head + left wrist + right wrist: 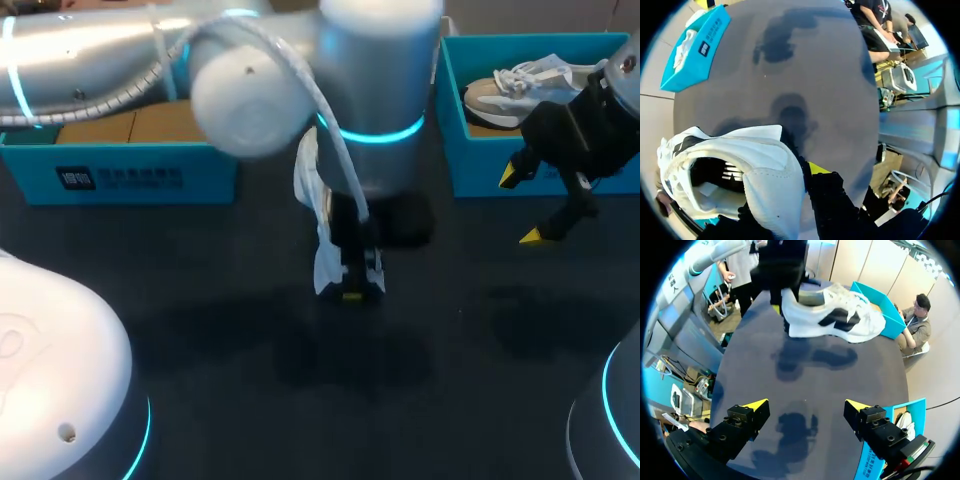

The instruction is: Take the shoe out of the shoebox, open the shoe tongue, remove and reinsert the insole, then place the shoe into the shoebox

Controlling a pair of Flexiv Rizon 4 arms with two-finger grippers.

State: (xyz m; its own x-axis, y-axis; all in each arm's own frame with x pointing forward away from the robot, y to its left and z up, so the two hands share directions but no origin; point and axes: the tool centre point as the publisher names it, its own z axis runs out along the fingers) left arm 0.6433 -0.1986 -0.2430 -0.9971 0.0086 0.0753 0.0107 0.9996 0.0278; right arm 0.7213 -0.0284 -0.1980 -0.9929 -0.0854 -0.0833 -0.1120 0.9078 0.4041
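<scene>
A white shoe with black side marks (835,315) hangs sideways above the dark table, clear of the surface. My left gripper (785,287) is shut on its heel end. In the head view the shoe (318,215) shows edge-on under my left arm, with the left gripper (352,285) at its lower end. The left wrist view looks into the shoe's opening (740,165); one yellow fingertip (815,167) lies outside the heel collar and the other is hidden. My right gripper (527,206) hovers open and empty in front of the right blue shoebox (540,165); in its own view the right gripper (806,406) faces the shoe.
A second pale shoe (515,90) lies in the right blue box. Another blue box (120,175) stands at the back left. The dark tabletop (300,400) stretches toward the front.
</scene>
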